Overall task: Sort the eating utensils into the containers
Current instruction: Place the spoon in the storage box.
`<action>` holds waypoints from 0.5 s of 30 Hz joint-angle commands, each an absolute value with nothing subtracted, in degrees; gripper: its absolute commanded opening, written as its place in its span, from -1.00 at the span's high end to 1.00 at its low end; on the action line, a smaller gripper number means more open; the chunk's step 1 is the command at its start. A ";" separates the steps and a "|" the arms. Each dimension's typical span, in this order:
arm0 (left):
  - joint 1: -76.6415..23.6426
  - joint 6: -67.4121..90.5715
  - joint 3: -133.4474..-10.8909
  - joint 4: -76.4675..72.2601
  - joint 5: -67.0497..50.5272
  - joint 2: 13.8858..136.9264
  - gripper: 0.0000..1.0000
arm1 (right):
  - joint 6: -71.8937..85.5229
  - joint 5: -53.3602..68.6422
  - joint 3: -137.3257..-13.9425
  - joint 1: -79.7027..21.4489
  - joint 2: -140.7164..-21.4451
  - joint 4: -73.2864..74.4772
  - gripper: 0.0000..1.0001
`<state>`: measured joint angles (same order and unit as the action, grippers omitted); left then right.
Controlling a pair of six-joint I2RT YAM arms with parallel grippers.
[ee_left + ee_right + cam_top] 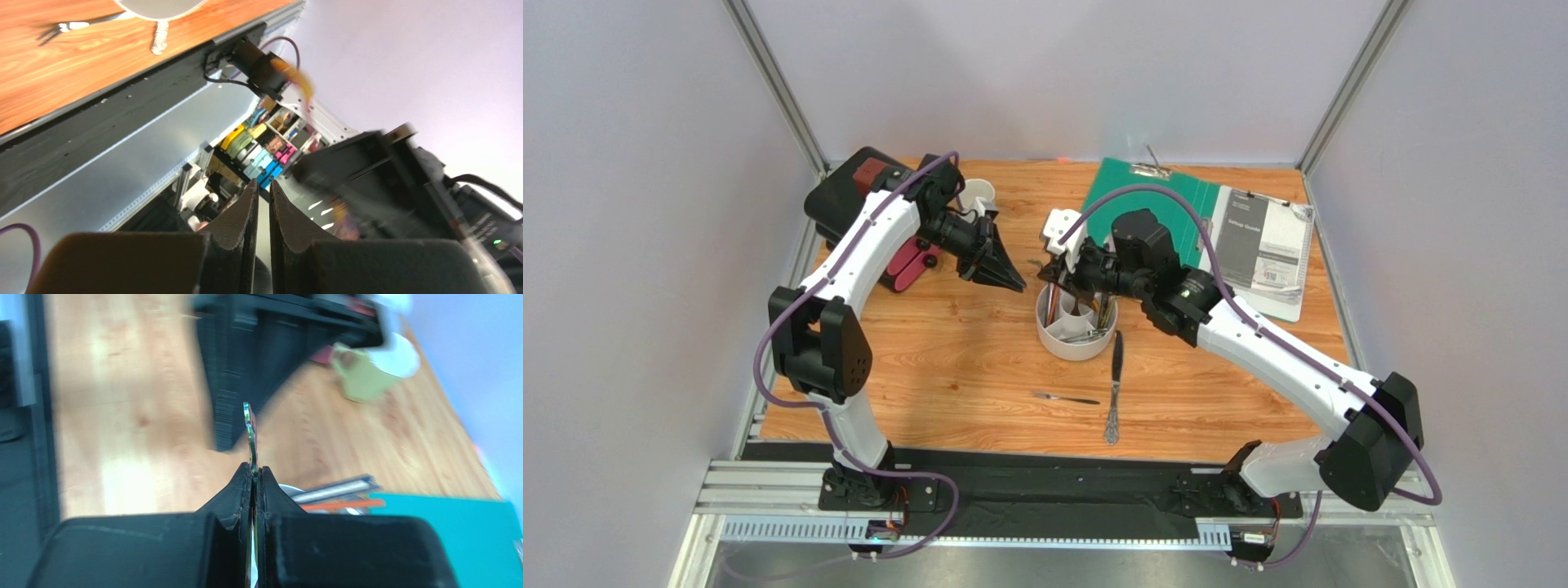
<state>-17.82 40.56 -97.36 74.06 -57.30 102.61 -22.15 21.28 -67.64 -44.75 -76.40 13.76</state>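
Note:
The white round holder [1075, 333] stands mid-table with several utensils upright in its compartments. My right gripper [1066, 272] hovers over its far rim, shut on a thin iridescent utensil [248, 432] whose end pokes out past the fingertips [253, 471]. Two utensils lie on the wood in front of the holder: a long silver-handled knife and a small fork [1066, 398]. My left gripper [995, 263] hangs to the left of the holder, tilted. Its fingers stand a narrow gap apart [264, 184] with nothing between them.
A pale yellow mug [979, 194] and a red-and-black object [897, 251] sit at the back left. A green clipboard [1143, 196] and a printed booklet [1261, 245] lie at the back right.

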 commanded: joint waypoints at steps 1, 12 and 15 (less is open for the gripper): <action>-16.79 38.15 -100.71 79.01 -52.48 103.09 0.70 | -18.29 16.26 -66.18 -39.91 -78.48 0.90 1.00; -14.94 37.79 -103.27 78.92 -46.76 104.24 0.74 | -11.34 11.70 -66.71 -37.27 -84.99 -7.99 1.00; -14.50 37.70 -104.58 78.93 -46.41 104.76 0.74 | -8.88 10.55 -66.97 -37.35 -85.25 -8.44 1.00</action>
